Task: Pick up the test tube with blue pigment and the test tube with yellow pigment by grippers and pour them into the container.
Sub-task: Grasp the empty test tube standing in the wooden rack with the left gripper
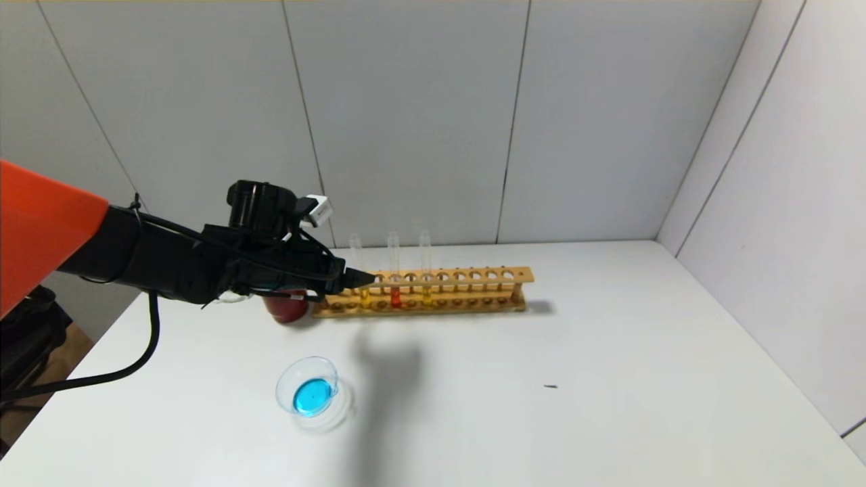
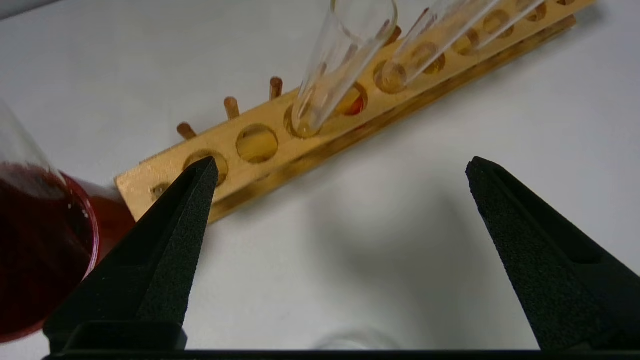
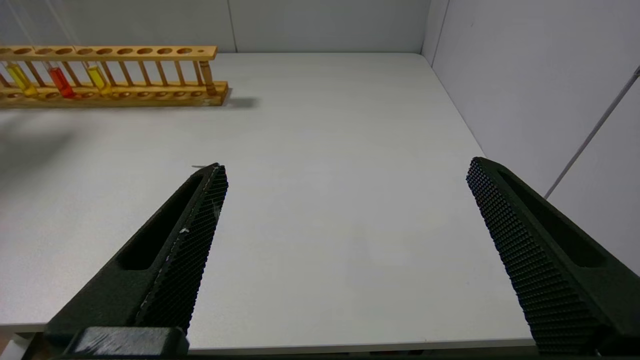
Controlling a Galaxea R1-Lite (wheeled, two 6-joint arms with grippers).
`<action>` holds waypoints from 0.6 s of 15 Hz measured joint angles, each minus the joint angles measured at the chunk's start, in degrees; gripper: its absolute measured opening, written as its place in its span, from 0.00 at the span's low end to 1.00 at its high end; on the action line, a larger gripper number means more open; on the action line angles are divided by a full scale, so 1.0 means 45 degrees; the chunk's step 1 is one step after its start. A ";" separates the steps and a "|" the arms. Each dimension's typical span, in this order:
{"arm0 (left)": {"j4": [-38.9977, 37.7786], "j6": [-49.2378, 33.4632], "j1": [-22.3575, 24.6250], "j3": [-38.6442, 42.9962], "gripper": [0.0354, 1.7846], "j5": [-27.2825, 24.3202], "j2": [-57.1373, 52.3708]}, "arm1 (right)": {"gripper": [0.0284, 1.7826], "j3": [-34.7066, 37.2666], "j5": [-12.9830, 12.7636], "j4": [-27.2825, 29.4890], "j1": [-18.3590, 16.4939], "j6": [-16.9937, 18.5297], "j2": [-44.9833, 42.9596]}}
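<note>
Red cup (image 1: 287,308) mostly behind arm, seemingly.

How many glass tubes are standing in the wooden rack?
3, all near the left end of the wooden rack: a yellow-liquid tube, then a red-orange tube, then another yellow tube. The left gripper may hide more.

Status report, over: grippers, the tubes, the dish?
Left gripper open, empty, at wooden rack. Right gripper open, parked. Yellow-liquid glass tube racked. Clear glass dish holds blue liquid.
</note>
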 joint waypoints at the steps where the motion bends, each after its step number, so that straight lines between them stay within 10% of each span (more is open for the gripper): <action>1: 0.0000 0.0008 0.0000 -0.0306 0.98 0.0100 0.0203 | 0.98 0.0000 -0.0005 0.0000 0.0000 -0.0005 0.0000; 9: 0.0005 0.0076 -0.0108 -0.1587 0.98 0.0704 0.1403 | 0.98 0.0000 0.0000 0.0000 0.0000 -0.0005 0.0000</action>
